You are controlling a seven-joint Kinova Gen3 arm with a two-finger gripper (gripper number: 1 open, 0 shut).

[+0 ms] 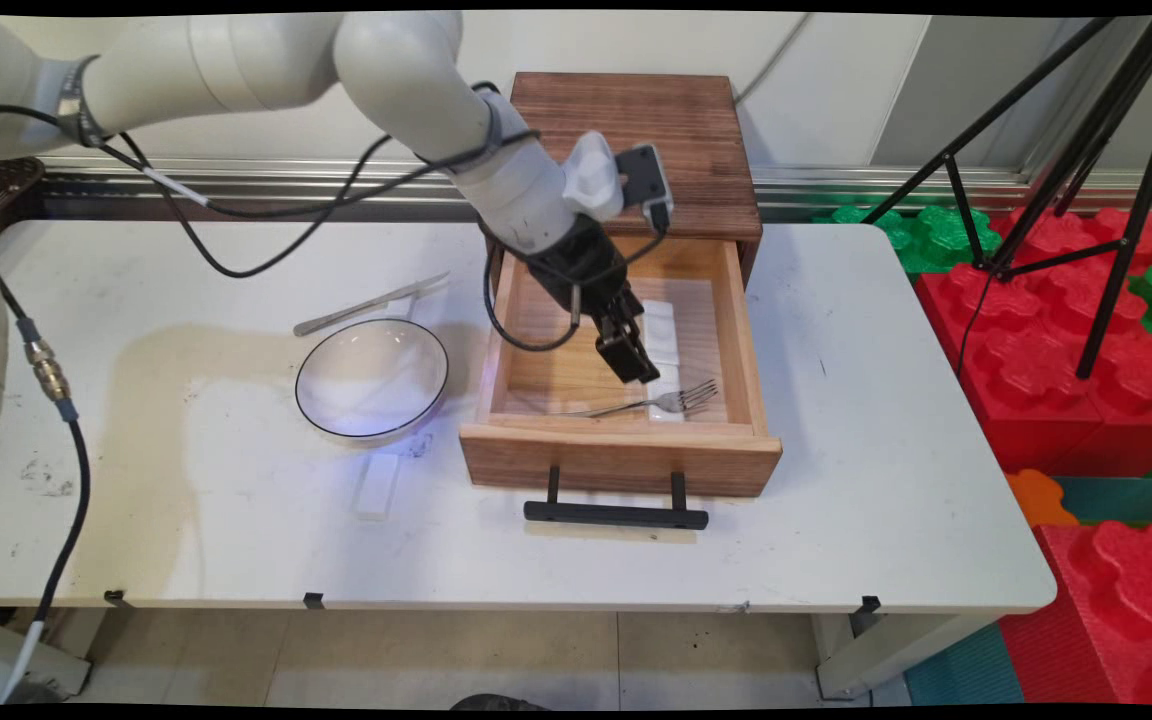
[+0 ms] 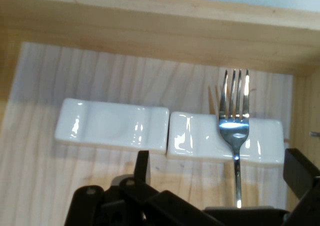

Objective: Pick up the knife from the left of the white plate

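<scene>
Jaws: spread wide, empty, one to each side of the fork's handle.
Gripper [image 1: 631,365] [image 2: 220,168]: above the drawer [image 1: 621,460] [image 2: 150,30], tilted toward its front right corner.
Fork [image 1: 671,402] [image 2: 234,131]: in the drawer near its front wall, head propped on a white rest [image 1: 666,385] [image 2: 200,141], handle flat on the wood.
Second rest [image 1: 661,325] [image 2: 112,131]: end to end with the first, further back in the drawer.
Bowl [image 1: 372,378]: left of the drawer, on the table.
Knife [image 1: 371,303]: left of the drawer, behind the bowl.
Care: thin, slippery handle; probably best approached square and centred, clear of the drawer's right wall.
</scene>
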